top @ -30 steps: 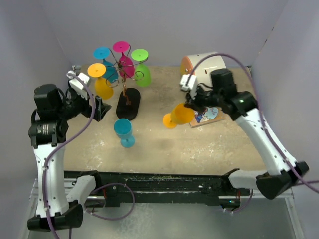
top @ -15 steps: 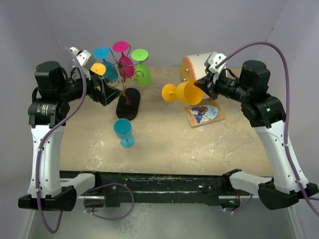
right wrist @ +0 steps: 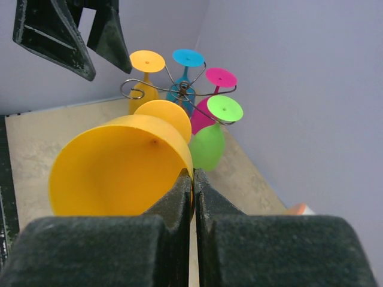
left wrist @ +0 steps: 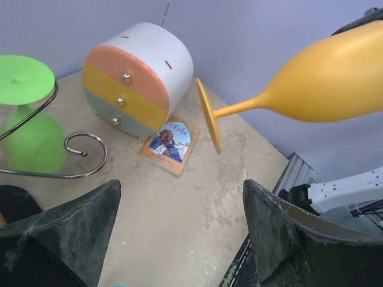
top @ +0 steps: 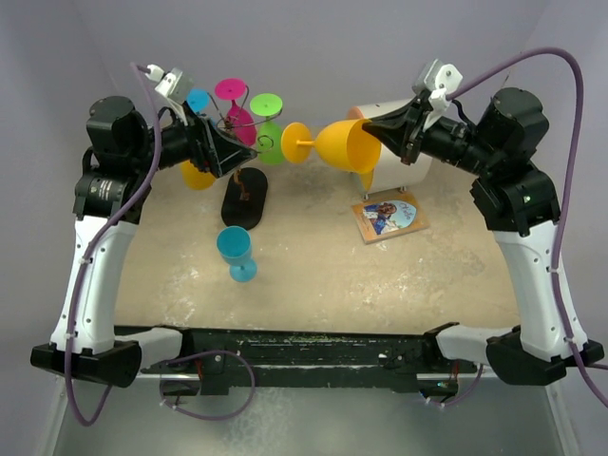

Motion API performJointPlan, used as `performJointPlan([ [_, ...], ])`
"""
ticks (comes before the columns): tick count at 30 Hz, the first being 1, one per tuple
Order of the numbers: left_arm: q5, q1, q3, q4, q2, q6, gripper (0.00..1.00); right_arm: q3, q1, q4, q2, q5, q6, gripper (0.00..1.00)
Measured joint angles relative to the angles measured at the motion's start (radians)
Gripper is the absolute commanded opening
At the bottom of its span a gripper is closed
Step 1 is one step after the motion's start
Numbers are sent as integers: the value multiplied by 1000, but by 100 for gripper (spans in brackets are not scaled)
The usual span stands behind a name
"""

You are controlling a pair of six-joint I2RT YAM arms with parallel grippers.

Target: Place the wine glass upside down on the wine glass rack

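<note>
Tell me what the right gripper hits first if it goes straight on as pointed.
Likely the green glass on the rack, struck by the foot of the held orange glass; depth unclear.

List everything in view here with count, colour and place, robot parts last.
Rack: one, dark wire on a black base, back left of the table.
Hung glasses: four, yellow, blue, pink, green, upside down on the rack.
Orange glass: one, held sideways in the air, foot toward the rack.
Teal glass: one, standing on the table on the near side of the rack.
Drawer box: one, white with orange, yellow and green fronts, back right.
Card: one, pictured, flat by the box.
Table: one, beige.
Left gripper: one, black, open, raised beside the rack.
Right gripper: one, black, shut on the orange glass's rim.
</note>
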State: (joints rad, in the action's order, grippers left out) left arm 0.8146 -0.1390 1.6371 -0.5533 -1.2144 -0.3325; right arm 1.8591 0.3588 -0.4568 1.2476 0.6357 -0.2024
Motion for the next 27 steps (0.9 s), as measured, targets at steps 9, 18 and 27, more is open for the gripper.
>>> performJointPlan([
  [9, -31, -127, 17, 96, -80, -123, 78, 9, 0, 0, 27, 45, 42, 0],
  [18, -32, -174, 18, 128, -165, -169, 51, -8, 0, 10, 19, 64, 46, 0],
  [27, -19, -191, 18, 142, -192, -188, 25, -31, 0, 14, 13, 57, 36, 0],
])
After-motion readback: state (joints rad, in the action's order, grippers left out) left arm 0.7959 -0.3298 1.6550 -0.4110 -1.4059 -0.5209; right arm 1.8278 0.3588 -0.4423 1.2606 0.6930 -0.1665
